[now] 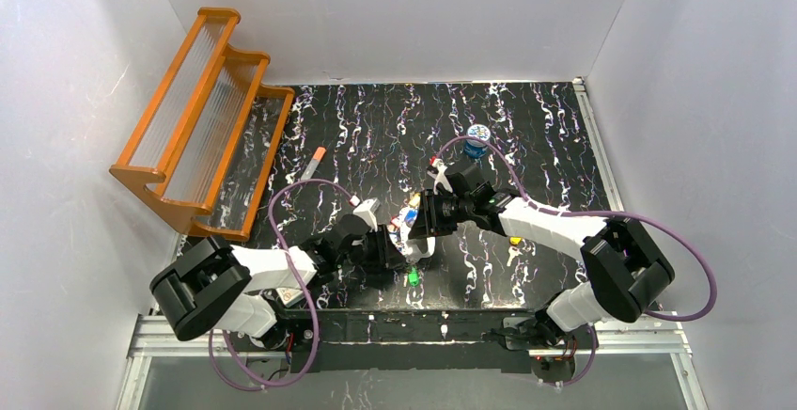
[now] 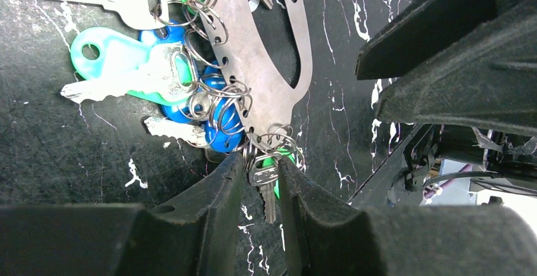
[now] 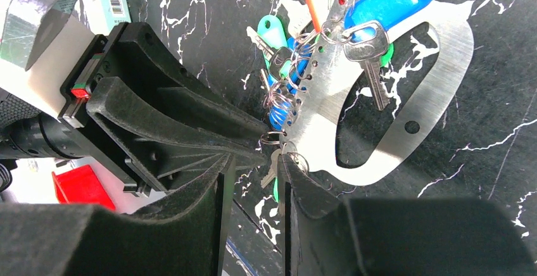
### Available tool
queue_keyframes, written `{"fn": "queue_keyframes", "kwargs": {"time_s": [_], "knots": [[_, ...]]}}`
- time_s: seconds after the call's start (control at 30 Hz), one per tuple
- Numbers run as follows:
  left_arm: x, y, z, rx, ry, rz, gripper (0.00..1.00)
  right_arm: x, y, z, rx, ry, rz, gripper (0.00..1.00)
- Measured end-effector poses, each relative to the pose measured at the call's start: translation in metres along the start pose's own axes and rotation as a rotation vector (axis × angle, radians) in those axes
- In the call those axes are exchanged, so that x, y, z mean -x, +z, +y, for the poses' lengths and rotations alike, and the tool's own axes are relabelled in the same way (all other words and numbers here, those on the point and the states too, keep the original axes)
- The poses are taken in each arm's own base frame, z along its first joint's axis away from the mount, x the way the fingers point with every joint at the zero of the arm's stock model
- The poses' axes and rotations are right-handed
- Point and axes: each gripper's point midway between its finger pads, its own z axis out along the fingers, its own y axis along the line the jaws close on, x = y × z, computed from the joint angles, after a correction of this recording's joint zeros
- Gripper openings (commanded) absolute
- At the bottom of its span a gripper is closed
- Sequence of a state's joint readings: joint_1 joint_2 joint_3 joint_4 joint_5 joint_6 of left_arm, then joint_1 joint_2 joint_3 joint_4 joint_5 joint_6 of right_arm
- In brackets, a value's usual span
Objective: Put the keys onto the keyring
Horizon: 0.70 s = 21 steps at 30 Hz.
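Wide black marbled table point(image 1: 564, 128), orange rack point(image 1: 197, 109) upper left, and both arms meet at centre frame. The left gripper point(image 2: 261, 168) is down to a narrow gap with a small silver key point(image 2: 265, 184) sitting right in it (pinched or just framed, I can't tell). The right gripper point(image 3: 256, 168) shows a slim gap too, tips at the keyring's end, grip unclear. The keyring point(image 2: 253, 67) lies flat at centre, coloured keys point(image 2: 158, 80) bunched on its small rings. Tin point(image 1: 477, 139) upper right, tube point(image 1: 313, 163) left of centre, a green-tagged key point(image 1: 412, 278) at the keyring's lower end.
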<state>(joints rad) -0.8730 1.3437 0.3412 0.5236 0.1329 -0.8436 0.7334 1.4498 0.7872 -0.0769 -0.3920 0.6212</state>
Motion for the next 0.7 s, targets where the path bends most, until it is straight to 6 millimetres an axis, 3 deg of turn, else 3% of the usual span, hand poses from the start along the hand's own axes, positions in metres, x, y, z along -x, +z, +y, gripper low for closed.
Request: {"fn": "queue_keyframes", "kwargs": {"time_s": [0.43,0.53,0.7], "knots": [[0.0,0.006,0.003,0.014,0.014,0.007,0.01,0.0,0.0,-0.001,-0.001,-0.013,0.002,0.42],[0.001,0.005,0.003,0.014,0.031,0.003,0.0,0.0,0.0,-0.001,-0.001,-0.022,0.002,0.48],[0.01,-0.005,-0.003,-0.001,0.097,-0.031,0.0,0.002,-0.004,0.002,0.01,-0.058,-0.013,0.5]]}}
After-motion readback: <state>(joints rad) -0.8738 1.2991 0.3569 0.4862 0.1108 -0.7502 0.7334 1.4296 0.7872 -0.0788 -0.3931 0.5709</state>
